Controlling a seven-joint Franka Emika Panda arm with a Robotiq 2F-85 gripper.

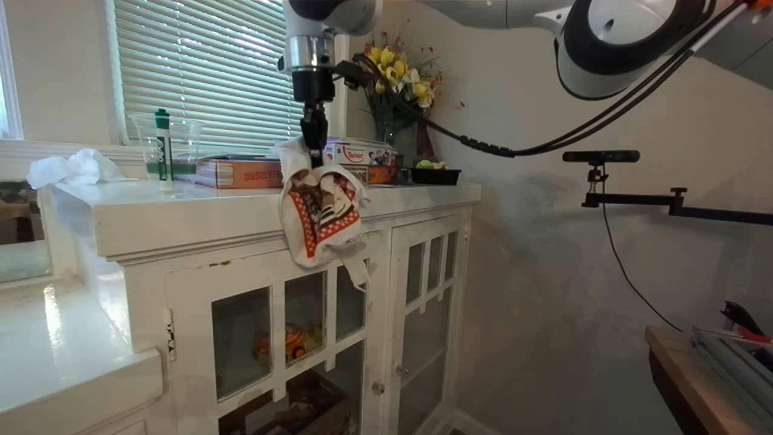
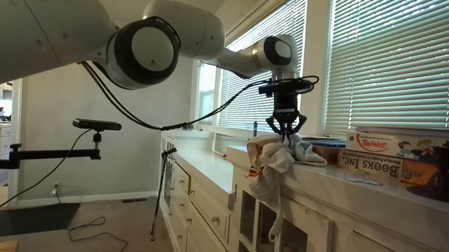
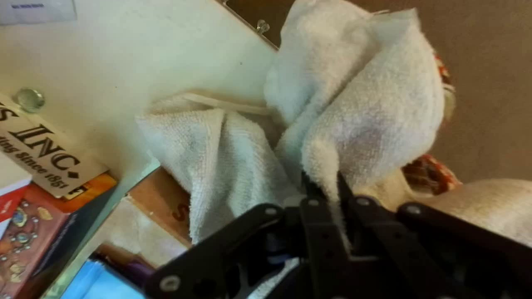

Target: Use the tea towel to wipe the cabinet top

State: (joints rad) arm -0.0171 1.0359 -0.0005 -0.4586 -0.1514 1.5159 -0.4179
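The white tea towel with a red checked print (image 1: 323, 220) hangs bunched from my gripper (image 1: 316, 160). In an exterior view it drapes over the front edge of the white cabinet top (image 2: 317, 174), with a thin end dangling beside the glass doors. Part of the towel (image 2: 269, 161) rests on the top under the gripper (image 2: 284, 136). In the wrist view the fingers (image 3: 326, 189) are closed on a fold of the towel (image 3: 370, 108), which hides the fingertips. Bare cabinet top (image 3: 124, 54) shows beside the towel.
Books (image 1: 256, 174), a Twister box (image 2: 373, 143) and a dark candle holder (image 2: 443, 175) stand at the back of the top. A plastic cup (image 1: 192, 136), green marker (image 1: 163, 148), flower vase (image 1: 386, 118), black tray (image 1: 435, 176) and crumpled white material (image 1: 90, 166) also stand there.
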